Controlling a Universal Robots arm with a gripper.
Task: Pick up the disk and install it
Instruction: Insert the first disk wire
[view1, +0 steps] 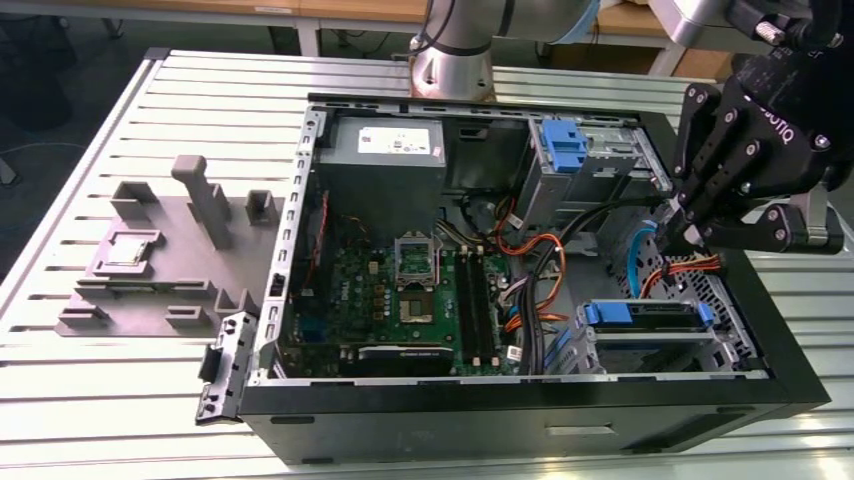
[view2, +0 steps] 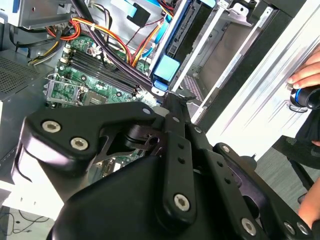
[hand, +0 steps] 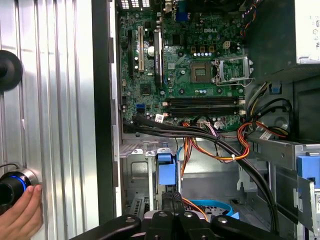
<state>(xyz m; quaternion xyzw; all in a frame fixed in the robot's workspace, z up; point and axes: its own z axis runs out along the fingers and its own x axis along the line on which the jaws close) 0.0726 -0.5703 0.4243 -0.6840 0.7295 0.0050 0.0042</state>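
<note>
First wrist view: the gripper (hand: 172, 196) had its fingers pressed together, holding nothing. The disk (hand: 167, 172) sat just ahead of the fingertips, apparently already slotted into the drive cage (hand: 136, 172); whether it had fully latched could not be judged.

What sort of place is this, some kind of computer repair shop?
Probably a robotics lab or test bench: a robot arm reaches over an open computer case on a slotted metal table, with a grey fixture block beside it.
</note>
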